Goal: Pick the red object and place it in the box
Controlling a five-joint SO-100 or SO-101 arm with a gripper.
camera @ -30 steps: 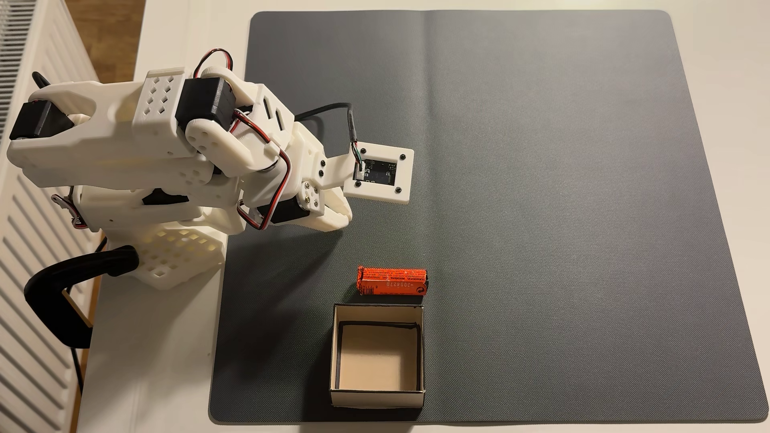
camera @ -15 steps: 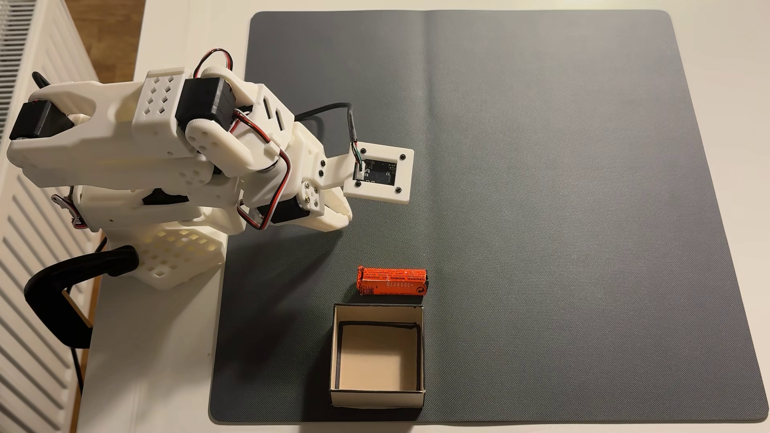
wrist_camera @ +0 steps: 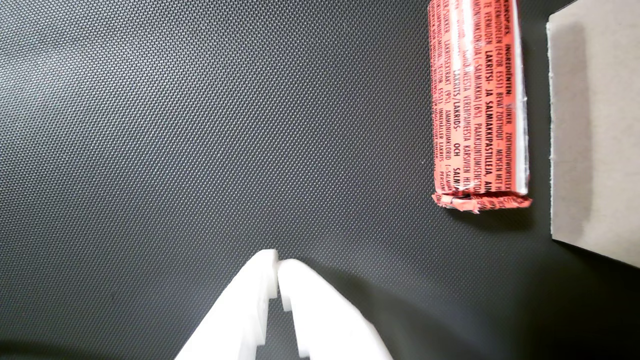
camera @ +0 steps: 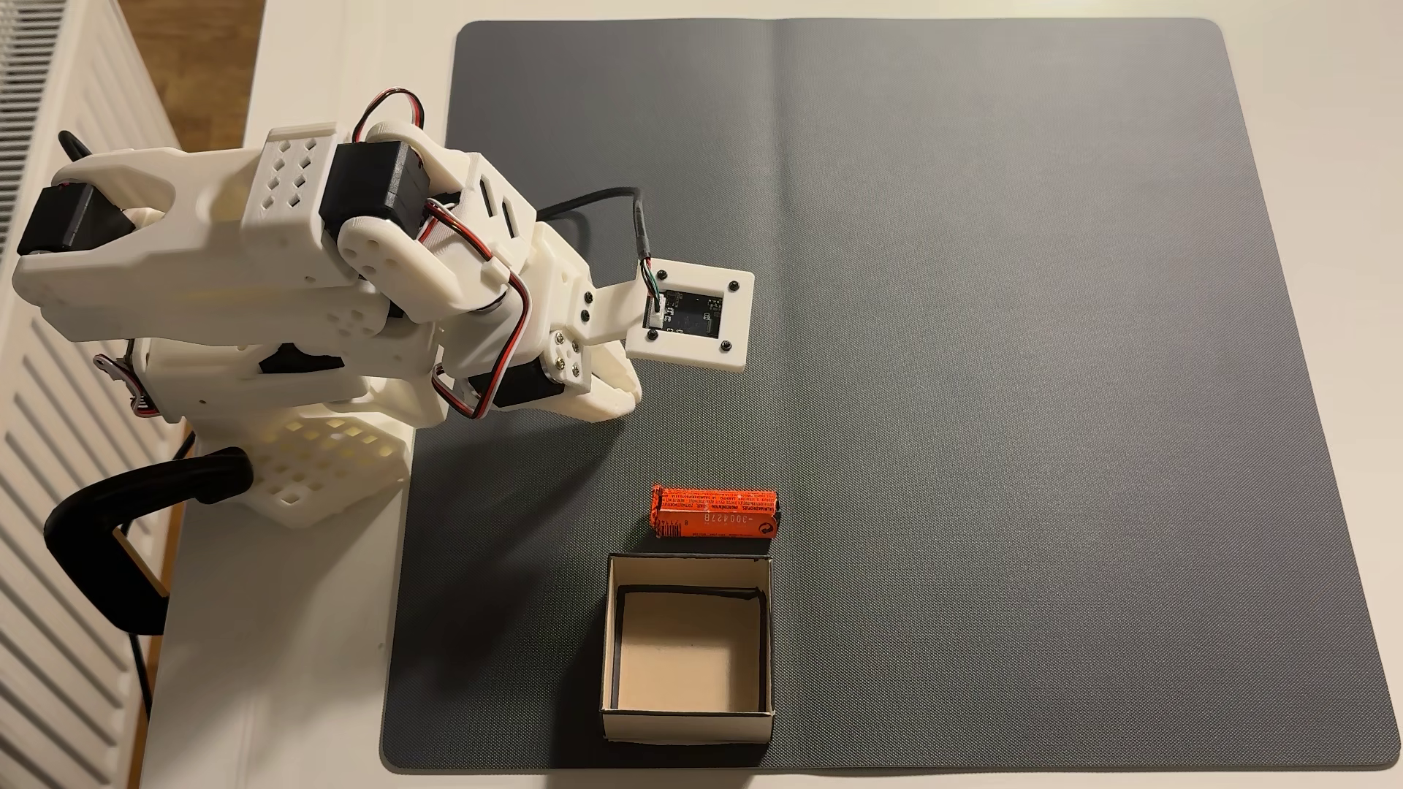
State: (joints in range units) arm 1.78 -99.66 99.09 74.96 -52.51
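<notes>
The red object point(camera: 714, 513) is an orange-red roll with fine black print, lying on its side on the dark mat just above the box point(camera: 687, 727) in the fixed view. The box is open-topped, off-white outside and tan inside, with nothing in it. My white gripper point(camera: 626, 394) hovers over the mat's left part, up and left of the roll and apart from it. In the wrist view the gripper point(wrist_camera: 277, 260) comes in from the bottom edge, shut with its tips touching and nothing between them. The red object point(wrist_camera: 475, 100) lies at upper right beside the box's wall point(wrist_camera: 595, 125).
A dark grey textured mat point(camera: 987, 303) covers most of the white table. The arm's base and a black clamp point(camera: 129, 523) stand off the mat's left edge, next to a white radiator point(camera: 45, 455). A black cable loops above the wrist camera mount point(camera: 691, 315).
</notes>
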